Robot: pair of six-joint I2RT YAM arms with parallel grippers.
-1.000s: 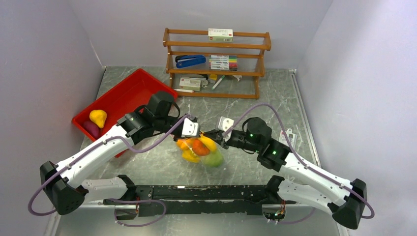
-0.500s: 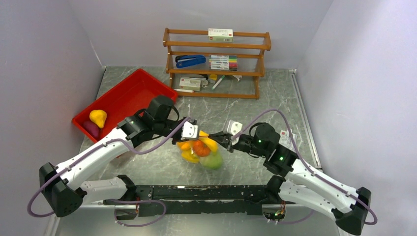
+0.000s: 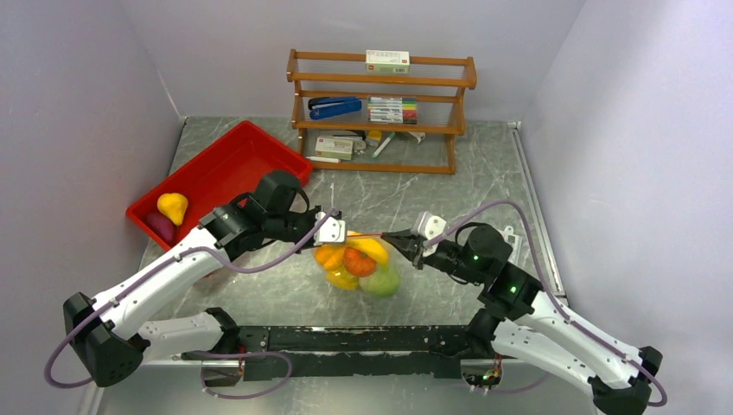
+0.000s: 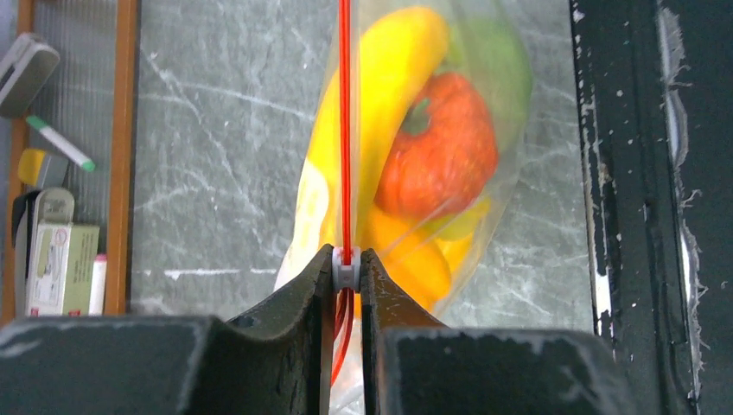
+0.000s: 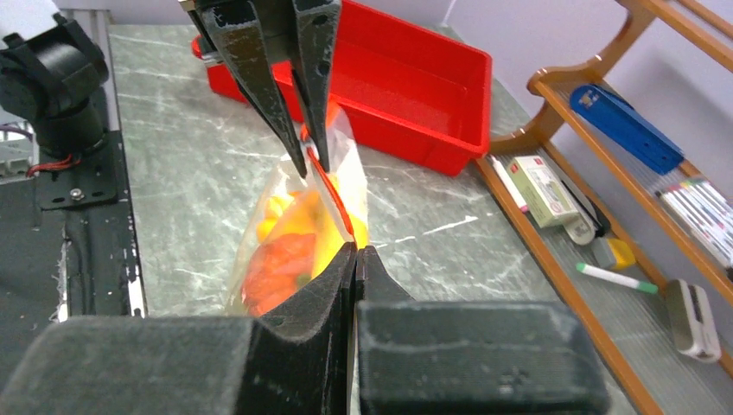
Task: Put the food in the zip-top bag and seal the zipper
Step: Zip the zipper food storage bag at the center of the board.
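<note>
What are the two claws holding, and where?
The zip-top bag, by its zipper: left gripper at one end, right gripper at the other.

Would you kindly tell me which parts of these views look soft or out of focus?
Top external: evenly lit, sharp throughout. Left wrist: the food looks soft behind the crisp zipper. Right wrist: the right claw is dark and blurred up close; the shelf is sharp.

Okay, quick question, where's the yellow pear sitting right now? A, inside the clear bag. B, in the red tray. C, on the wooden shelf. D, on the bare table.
B: the yellow pear lies in the red tray on the left, well apart from the clear bag that hangs between the two arms.
</note>
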